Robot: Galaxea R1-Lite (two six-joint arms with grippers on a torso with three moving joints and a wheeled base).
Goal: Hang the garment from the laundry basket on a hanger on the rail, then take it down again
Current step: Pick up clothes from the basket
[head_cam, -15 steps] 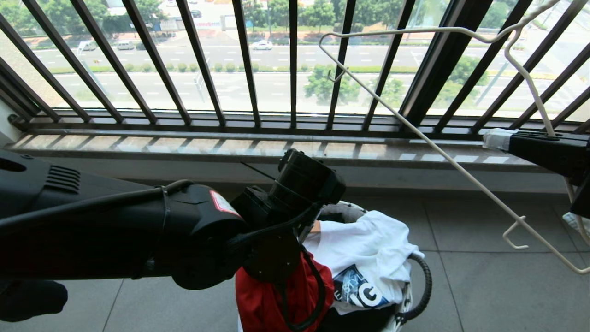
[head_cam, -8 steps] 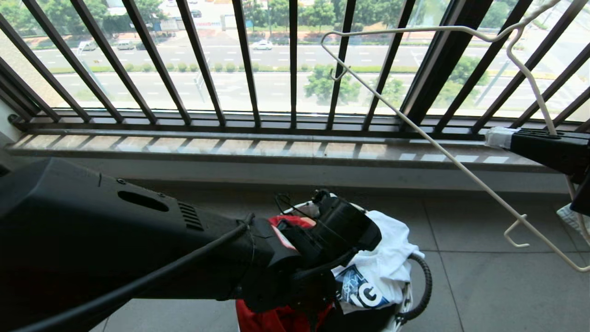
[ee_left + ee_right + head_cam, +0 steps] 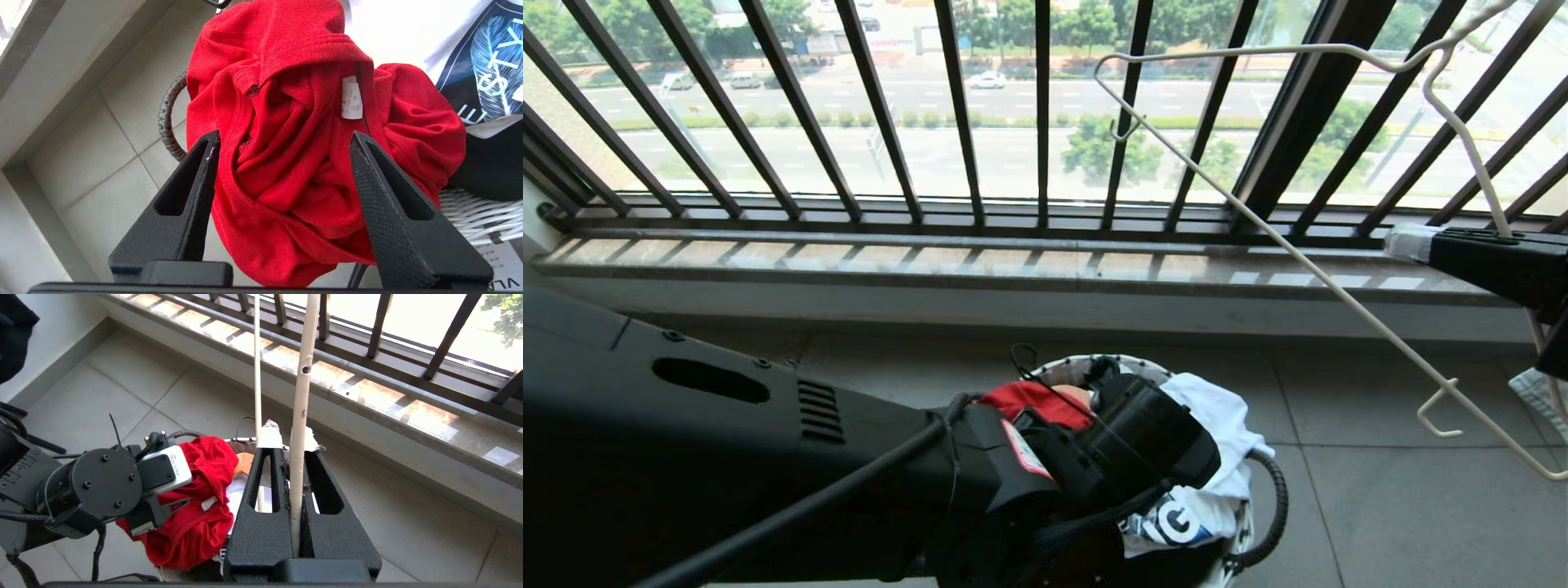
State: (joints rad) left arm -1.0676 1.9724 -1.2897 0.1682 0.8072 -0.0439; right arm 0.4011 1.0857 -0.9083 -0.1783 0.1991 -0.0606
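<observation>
The red garment (image 3: 294,163) lies crumpled on top of the laundry basket (image 3: 478,212), part of it hanging over the rim beside the black corrugated handle (image 3: 167,118). My left gripper (image 3: 284,136) hovers just above it, open, a finger on each side of the bunched cloth and no grip on it. In the head view the left wrist covers most of the garment (image 3: 1033,400) and the basket (image 3: 1094,363). At the right, my right gripper (image 3: 291,441) is shut on the cream wire hanger (image 3: 302,388), holding it tilted in the air (image 3: 1307,261). The rail is out of view.
A white T-shirt with a dark graphic (image 3: 1209,425) and a black shirt (image 3: 486,167) also lie in the basket. The black balcony railing (image 3: 964,122) and a stone sill (image 3: 1013,265) run behind it. Grey tiled floor (image 3: 1380,506) surrounds the basket.
My left arm has swung down and forward over the basket. The red garment, earlier hanging below that arm at the basket's near side, now lies on top. The right arm and hanger have stayed put.
</observation>
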